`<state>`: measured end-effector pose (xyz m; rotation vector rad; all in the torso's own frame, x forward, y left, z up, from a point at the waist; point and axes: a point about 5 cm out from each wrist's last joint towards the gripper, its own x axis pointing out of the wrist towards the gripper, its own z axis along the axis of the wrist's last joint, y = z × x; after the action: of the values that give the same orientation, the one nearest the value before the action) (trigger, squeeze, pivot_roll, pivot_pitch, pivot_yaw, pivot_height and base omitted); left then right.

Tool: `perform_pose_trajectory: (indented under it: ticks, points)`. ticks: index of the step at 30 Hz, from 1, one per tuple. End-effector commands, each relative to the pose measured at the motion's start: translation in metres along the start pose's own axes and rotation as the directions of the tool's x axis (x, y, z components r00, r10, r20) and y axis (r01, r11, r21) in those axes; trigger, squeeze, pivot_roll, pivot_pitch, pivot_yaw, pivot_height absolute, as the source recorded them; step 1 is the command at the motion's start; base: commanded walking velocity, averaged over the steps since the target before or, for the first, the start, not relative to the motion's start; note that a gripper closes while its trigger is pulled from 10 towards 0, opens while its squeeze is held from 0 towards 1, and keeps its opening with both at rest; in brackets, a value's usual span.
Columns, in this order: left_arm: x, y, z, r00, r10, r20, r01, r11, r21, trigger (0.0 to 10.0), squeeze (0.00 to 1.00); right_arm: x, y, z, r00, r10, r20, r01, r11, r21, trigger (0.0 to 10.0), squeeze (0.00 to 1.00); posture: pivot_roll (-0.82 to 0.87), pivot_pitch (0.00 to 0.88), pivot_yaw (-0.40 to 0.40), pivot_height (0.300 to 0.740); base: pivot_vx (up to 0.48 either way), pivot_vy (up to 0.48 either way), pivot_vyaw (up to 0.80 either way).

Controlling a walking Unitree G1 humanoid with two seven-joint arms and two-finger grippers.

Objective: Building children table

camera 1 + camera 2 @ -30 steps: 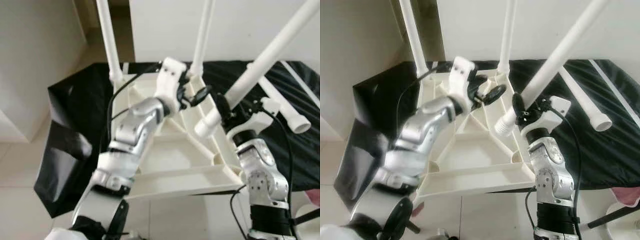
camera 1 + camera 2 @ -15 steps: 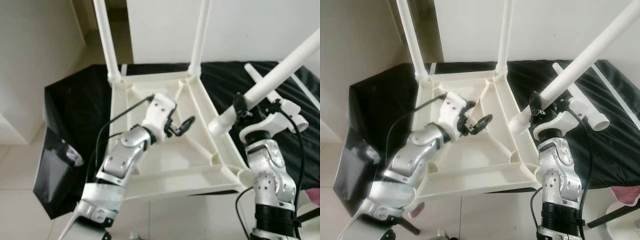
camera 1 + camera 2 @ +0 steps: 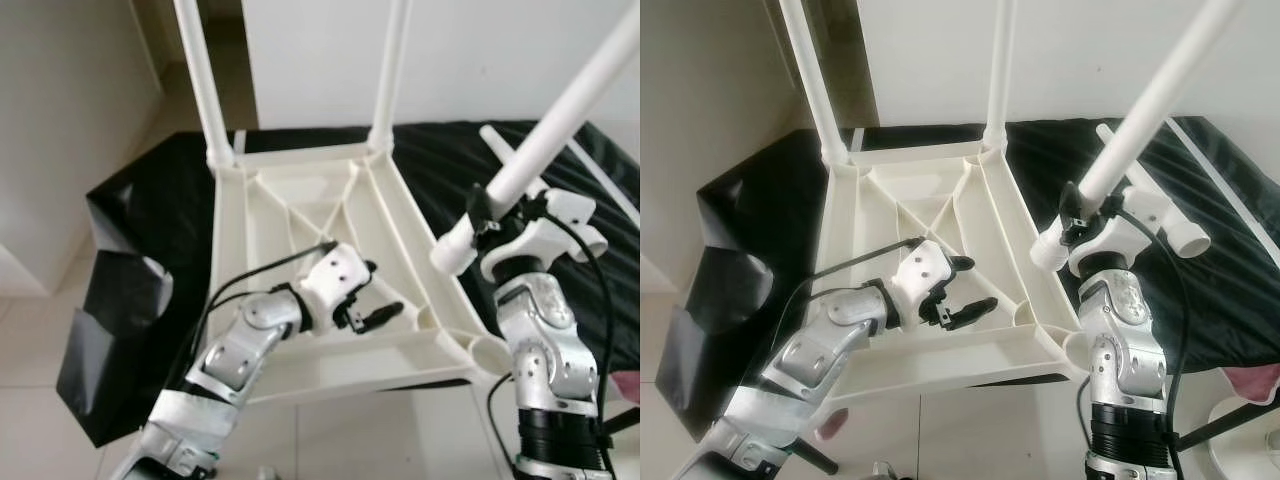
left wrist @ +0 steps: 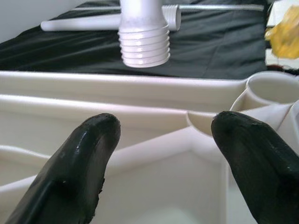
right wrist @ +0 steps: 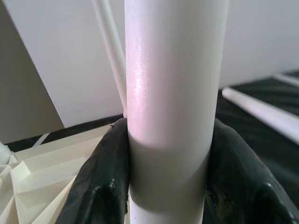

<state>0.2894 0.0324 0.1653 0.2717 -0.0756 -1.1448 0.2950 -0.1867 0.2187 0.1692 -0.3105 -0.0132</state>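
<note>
The white table top (image 3: 228, 260) lies upside down on a black cloth, with two white legs (image 3: 200, 80) (image 3: 390, 70) standing in its far corners. My right gripper (image 3: 490, 215) is shut on a third white leg (image 3: 570, 100), which tilts up to the right. Its threaded end (image 3: 452, 250) hangs over the right edge of the table top, farther back than the near right corner socket (image 3: 487, 350). In the right wrist view the fingers (image 5: 100, 177) clamp this leg (image 5: 173, 93) on both sides. My left gripper (image 3: 378, 295) is open and holds nothing, low inside the underside by the near rail. The left wrist view faces the threaded end (image 4: 144, 37) and the socket (image 4: 273, 88).
A loose white leg (image 3: 1160, 215) lies on the black cloth (image 3: 150, 220) to the right of the table top, with a thin white rod (image 3: 600, 180) beyond it. A white wall stands close behind. Pale floor tiles lie at the left and front.
My left gripper has drawn back from the far right corner to the near rail of the table top. The right gripper has carried the held leg slightly right and steeper.
</note>
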Motion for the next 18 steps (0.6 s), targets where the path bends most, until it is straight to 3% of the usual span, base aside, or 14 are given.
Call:
perform_pose_trajectory:
  ticks: [1, 11, 18]
  points:
    - [-0.001, -0.006, 0.0, 0.998, -0.064, 0.005, 0.064, 0.998, -0.018, 10.0, 0.0, -0.002, 0.004, 0.003, 1.0, 0.025, 0.019, -0.024, 0.999, -0.024, 10.0, 0.0, 0.03, 0.0, 0.009, 0.74, 0.0, 0.0, 0.0]
    - [-0.006, -0.029, -0.013, 0.969, -0.245, -0.039, 0.246, 0.969, 0.024, 10.0, 0.0, -0.003, 0.003, 0.0, 1.0, 0.012, 0.0, -0.012, 0.998, -0.064, 10.0, 0.0, 0.03, 0.0, 0.012, 0.74, 0.0, 0.0, 0.0]
    - [-0.001, -0.028, -0.024, 0.968, -0.224, -0.112, 0.234, 0.968, 0.09, 10.0, 0.0, -0.004, 0.005, -0.004, 1.0, 0.012, -0.015, -0.013, 0.997, -0.073, 10.0, 0.0, 0.03, 0.0, 0.014, 0.74, 0.0, 0.0, 0.0]
